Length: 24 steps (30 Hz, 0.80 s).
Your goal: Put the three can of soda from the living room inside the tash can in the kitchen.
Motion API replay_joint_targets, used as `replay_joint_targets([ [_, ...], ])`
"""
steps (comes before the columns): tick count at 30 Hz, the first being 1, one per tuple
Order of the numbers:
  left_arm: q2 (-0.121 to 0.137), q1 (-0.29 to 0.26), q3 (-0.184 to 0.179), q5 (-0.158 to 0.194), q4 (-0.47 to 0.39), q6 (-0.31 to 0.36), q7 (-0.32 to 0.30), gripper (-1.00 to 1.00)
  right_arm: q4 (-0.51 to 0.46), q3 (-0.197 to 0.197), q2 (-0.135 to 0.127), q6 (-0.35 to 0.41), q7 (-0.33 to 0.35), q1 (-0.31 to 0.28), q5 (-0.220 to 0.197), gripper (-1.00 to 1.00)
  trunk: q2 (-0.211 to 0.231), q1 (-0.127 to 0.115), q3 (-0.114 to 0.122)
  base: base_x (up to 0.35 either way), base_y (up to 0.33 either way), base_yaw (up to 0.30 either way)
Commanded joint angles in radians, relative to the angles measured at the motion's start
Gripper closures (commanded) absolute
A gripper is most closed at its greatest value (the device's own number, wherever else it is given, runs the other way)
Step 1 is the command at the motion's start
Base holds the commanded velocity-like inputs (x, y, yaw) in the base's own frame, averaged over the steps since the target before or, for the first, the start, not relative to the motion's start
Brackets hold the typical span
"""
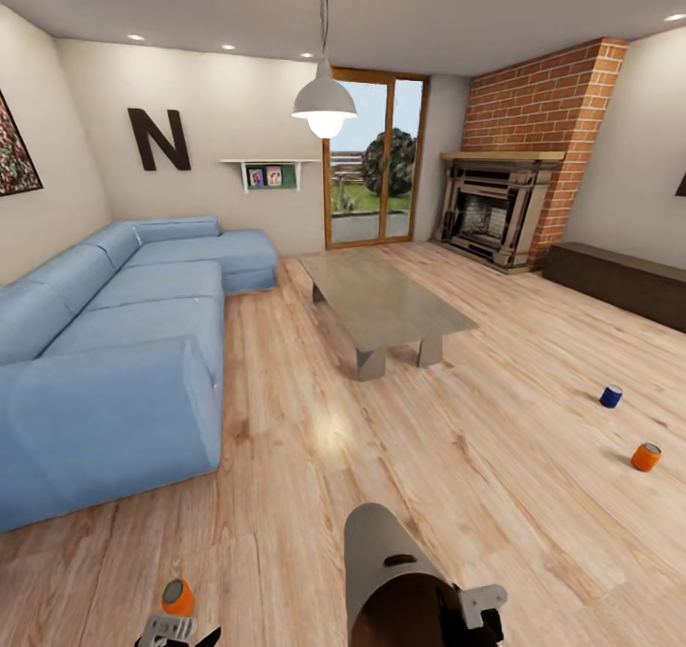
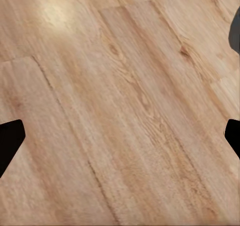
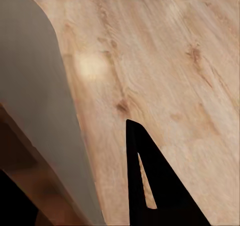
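the head view looks across the living room: a blue sofa [image 1: 114,342] along the left wall, a grey coffee table [image 1: 386,306] in the middle of the wooden floor [image 1: 495,495], a red brick fireplace [image 1: 500,211] in the far right corner and a long low dark-brown bench [image 1: 619,283] against the right wall. a white pendant lamp [image 1: 324,104] hangs above the table, and a big dark letter n [image 1: 159,139] is fixed on the far wall. two of the soda cans stand on the floor at the right, well apart from the table: the dark blue can [image 1: 611,396] and, nearer the camera, the orange can [image 1: 645,456]. a third orange can [image 1: 177,597] with a silver top shows at the bottom left, just above the left pincer [image 1: 171,633]; whether the pincer touches it cannot be told, and in the left wrist view the dark fingertips [image 2: 10,143] stand far apart at the frame edges over bare floor. the trash can [image 1: 386,571], pale grey outside and brown inside, is tilted at the bottom centre with the right pincer [image 1: 476,614] at its rim; the right wrist view shows one finger [image 3: 150,186] outside the bin wall [image 3: 35,111], so it holds the bin by the rim.
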Motion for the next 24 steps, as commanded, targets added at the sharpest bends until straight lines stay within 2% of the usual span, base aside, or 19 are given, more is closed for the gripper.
replay_joint_targets([
  [1,0.000,0.000,0.000,0.000,0.000,0.000,0.000,-1.00,-0.004,0.015,0.001,0.000,0.011,0.001,0.012,1.00,0.000,0.000,0.000,0.291,0.128,0.000],
  [21,0.001,-0.002,0.012,0.010,0.000,0.000,-0.025,-1.00,-0.005,0.013,-0.005,0.002,0.011,0.001,0.012,1.00,0.000,0.000,0.000,0.273,0.146,0.000],
  [23,0.001,-0.002,0.012,0.010,-0.001,0.000,-0.025,-1.00,-0.006,0.012,-0.017,0.002,0.012,0.000,0.012,1.00,0.000,0.000,0.000,0.071,0.036,0.000],
  [24,0.001,-0.002,0.013,0.010,-0.001,0.000,-0.025,-1.00,-0.007,0.012,-0.039,0.003,0.015,0.000,0.012,1.00,0.000,0.000,0.000,0.035,0.018,0.000],
])
